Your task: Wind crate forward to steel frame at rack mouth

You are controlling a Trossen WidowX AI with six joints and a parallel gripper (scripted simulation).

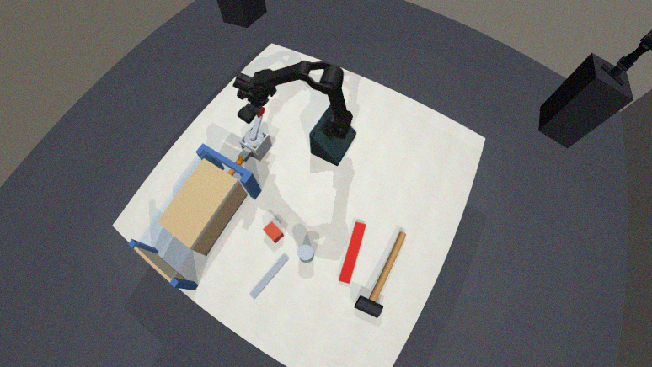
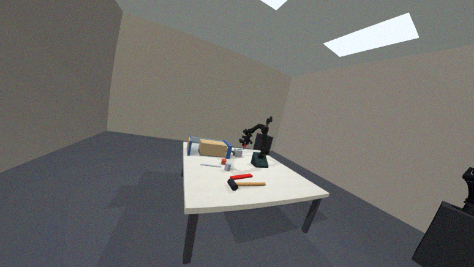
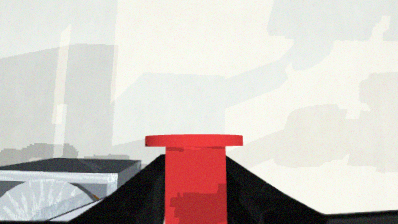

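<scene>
My gripper [image 1: 259, 110] [image 3: 192, 162] is shut on the red knob [image 3: 195, 170] of the winch handle. The handle's pale arm [image 1: 258, 128] runs from the knob to the top of the grey winch [image 1: 262, 148] [image 2: 237, 153] [image 3: 129, 175]; its key is hidden. The orange strap [image 1: 232, 172] runs from the winch towards the crate. The tan crate [image 1: 200, 200] [image 2: 212, 147] sits flat in the clear-panelled cubby, close behind the blue frame [image 1: 227, 162] [image 2: 230, 150] at the mouth. A narrow gap shows at the top; contact lower down cannot be told.
A small red block [image 1: 273, 231] [image 2: 223, 161], a grey-blue cylinder [image 1: 305, 252] [image 2: 228, 166] and a pale flat bar [image 1: 269, 275] [image 2: 210, 165] lie beside the cubby. A red bar [image 1: 352, 252] [image 2: 241, 176] and a mallet [image 1: 387, 266] [image 2: 250, 184] lie farther away.
</scene>
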